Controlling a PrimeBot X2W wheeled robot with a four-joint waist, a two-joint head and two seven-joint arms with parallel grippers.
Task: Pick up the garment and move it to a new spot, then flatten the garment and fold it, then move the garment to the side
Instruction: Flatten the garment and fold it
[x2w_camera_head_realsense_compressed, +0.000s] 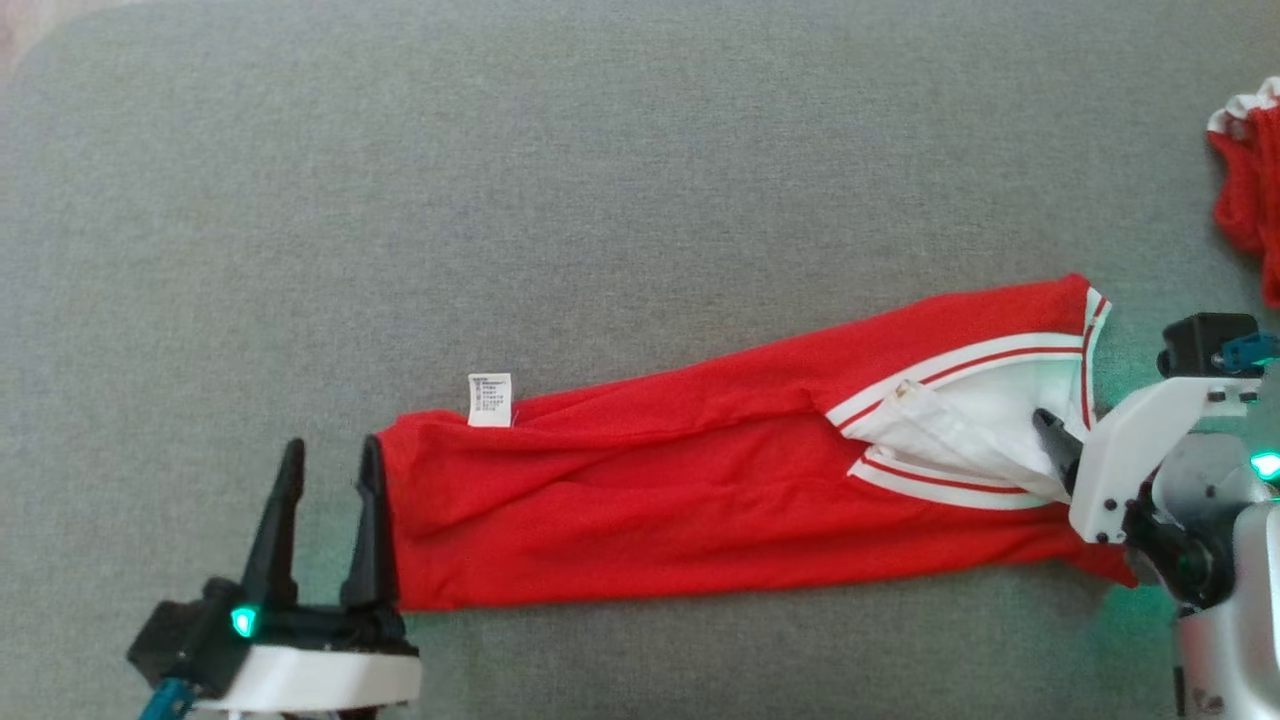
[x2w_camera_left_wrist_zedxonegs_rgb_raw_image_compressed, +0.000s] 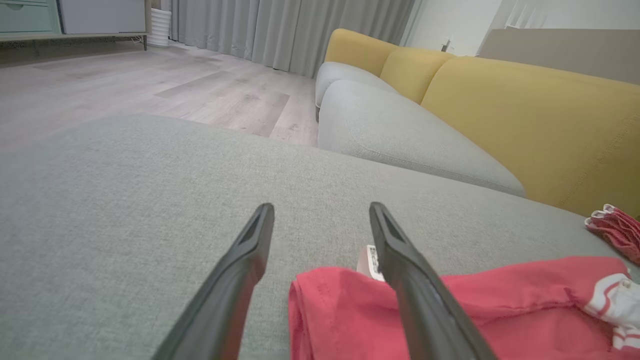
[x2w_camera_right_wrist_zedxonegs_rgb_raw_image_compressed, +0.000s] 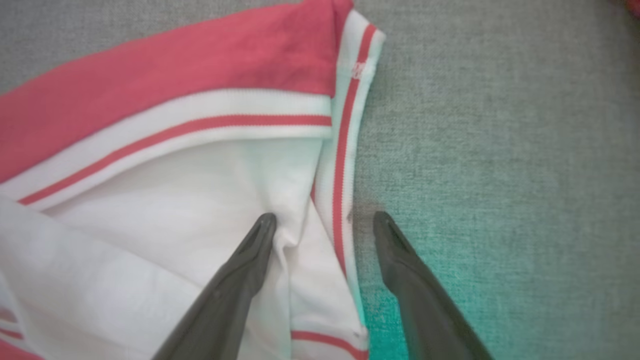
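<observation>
You have one red garment (x2w_camera_head_realsense_compressed: 700, 480) laid out as a long strip on the grey cushion (x2w_camera_head_realsense_compressed: 600, 200). One white label (x2w_camera_head_realsense_compressed: 490, 399) sticks out from its far edge, near its left end. Your left gripper (x2w_camera_head_realsense_compressed: 332, 445) sits at that left end, its two fingers spread apart and holding nothing: one is right at the hem, the other over bare cushion. Your right gripper (x2w_camera_right_wrist_zedxonegs_rgb_raw_image_compressed: 324, 216) is at the collar end, its jaws equally wide. One finger is over the white lining, the other just off the striped collar. A second red bundle (x2w_camera_head_realsense_compressed: 1250, 190) lies well apart, beyond the collar end.
</observation>
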